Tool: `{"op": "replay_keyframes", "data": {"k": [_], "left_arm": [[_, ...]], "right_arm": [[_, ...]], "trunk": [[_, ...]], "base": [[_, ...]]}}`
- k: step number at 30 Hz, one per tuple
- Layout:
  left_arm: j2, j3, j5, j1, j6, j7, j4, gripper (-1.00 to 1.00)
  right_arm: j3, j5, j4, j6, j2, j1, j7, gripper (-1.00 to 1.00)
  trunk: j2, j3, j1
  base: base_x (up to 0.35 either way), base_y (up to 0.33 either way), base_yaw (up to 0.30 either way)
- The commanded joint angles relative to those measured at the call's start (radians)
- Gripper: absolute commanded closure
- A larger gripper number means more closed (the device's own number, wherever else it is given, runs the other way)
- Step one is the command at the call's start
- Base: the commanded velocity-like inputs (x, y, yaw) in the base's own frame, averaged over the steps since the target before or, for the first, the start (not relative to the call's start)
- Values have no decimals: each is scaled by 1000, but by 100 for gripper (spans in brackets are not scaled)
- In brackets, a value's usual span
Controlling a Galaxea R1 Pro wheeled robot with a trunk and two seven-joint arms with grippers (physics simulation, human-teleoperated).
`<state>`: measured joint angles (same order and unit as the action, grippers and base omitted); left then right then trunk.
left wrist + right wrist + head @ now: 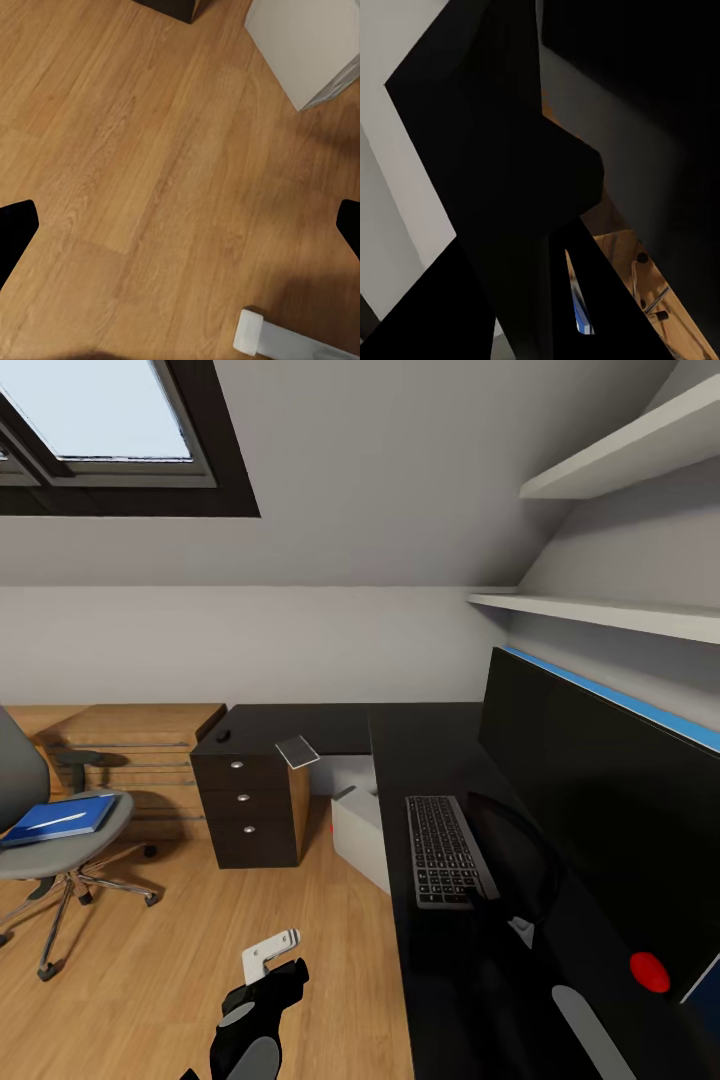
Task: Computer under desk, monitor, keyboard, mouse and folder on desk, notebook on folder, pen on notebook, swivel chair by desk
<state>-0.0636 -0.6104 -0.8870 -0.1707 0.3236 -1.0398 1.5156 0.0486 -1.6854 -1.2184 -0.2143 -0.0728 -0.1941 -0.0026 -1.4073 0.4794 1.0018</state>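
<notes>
The black desk (pixel 420 745) carries the wide black monitor (pixel 600 780) along its right side, with the keyboard (pixel 445 850) lying in front of the screen. The small black mouse (pixel 222 736) and the grey notebook (pixel 297 751) rest on the desk's left wing above the drawer unit (pixel 245 810). Under the desk stands the light grey computer (pixel 360 835) (pixel 307 45). At the left, the swivel chair (pixel 30 840) holds the blue folder (pixel 60 817) with the white pen (pixel 55 821) on it. My left gripper (pixel 280 965) (pixel 180 229) hangs open over bare floor. The right wrist view is dark.
A wooden chest of drawers (pixel 130 745) stands against the back wall between chair and desk. Open wood floor (pixel 200 960) lies between me, the chair and the drawer unit. White shelves (pixel 620 615) run above the monitor. My right arm (pixel 590 1030) reaches over the desk's near end.
</notes>
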Motion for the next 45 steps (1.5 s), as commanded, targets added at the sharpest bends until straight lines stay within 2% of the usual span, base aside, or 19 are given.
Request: {"op": "replay_keyframes", "data": {"k": [1,45], "left_arm": [[-1,-2,-3,-1,6,-6,1,-100],[-2,-3,-3,-1,6,-6,1,-100]], "right_arm": [[0,4,3,-1,-1,0,0,100],[4,10,4,3,4,-1,-1,100]], "trunk": [[-1,1,0],[-1,1,0]], "base": [[0,0,0],[19,0,0]]}}
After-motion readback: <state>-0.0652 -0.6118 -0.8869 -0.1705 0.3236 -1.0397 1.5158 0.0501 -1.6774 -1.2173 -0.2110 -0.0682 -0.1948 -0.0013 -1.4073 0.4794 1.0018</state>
